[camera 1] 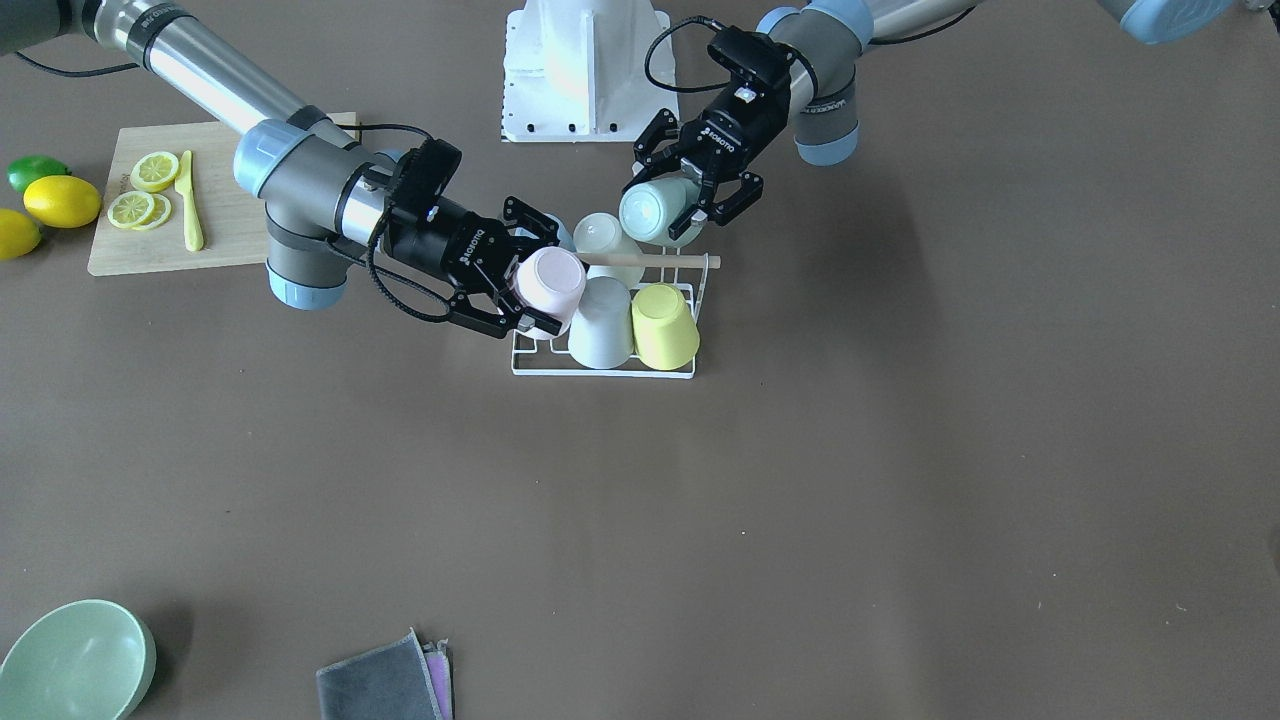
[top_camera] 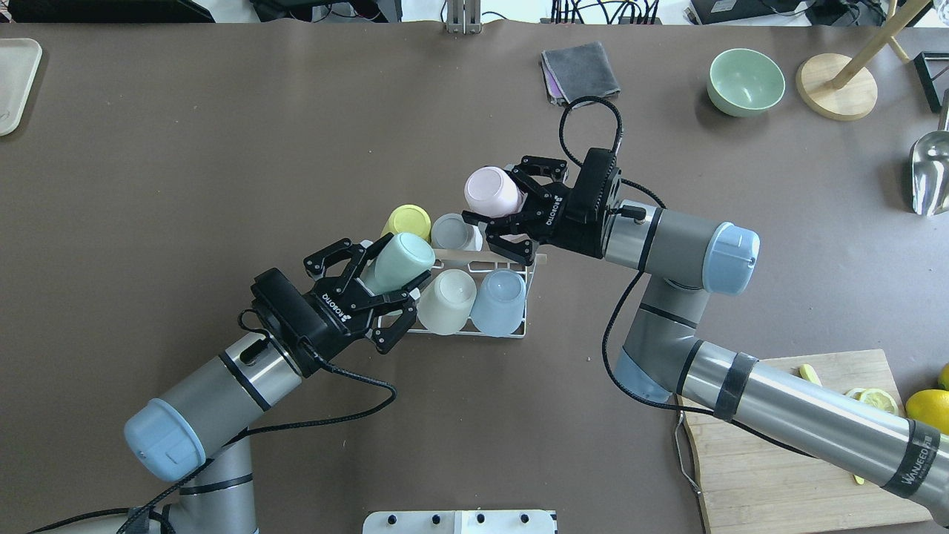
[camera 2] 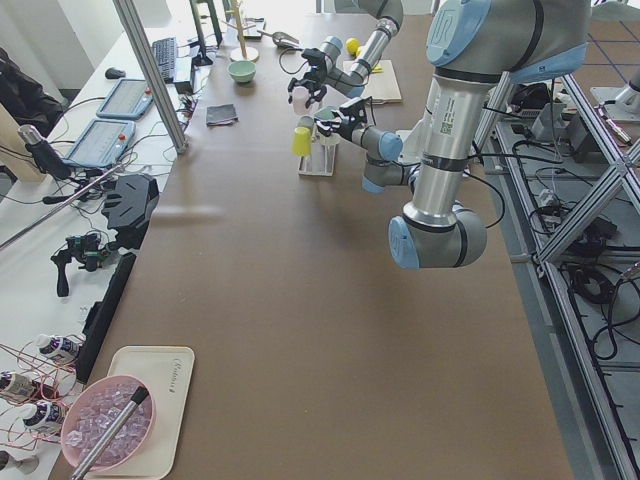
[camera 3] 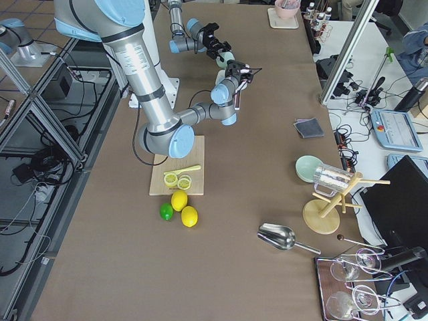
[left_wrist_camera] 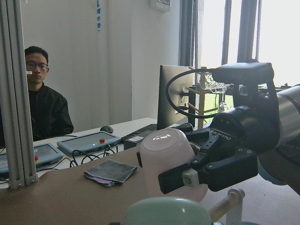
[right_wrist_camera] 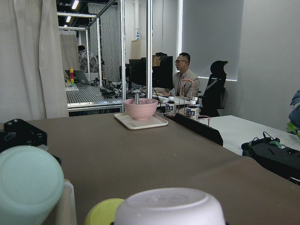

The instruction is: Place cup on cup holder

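Note:
The cup holder is a white wire rack with a wooden rod across its top; it also shows in the overhead view. On it sit a yellow cup, a grey cup, a cream cup and a blue cup. My left gripper is shut on a tilted mint cup at the rack's robot-side left end. My right gripper is shut on a tilted pink cup at the rack's far right end, beside the grey cup.
A wooden cutting board with lemon slices and a yellow knife lies by my right arm, with lemons and a lime beside it. A green bowl and a grey cloth lie at the operators' edge.

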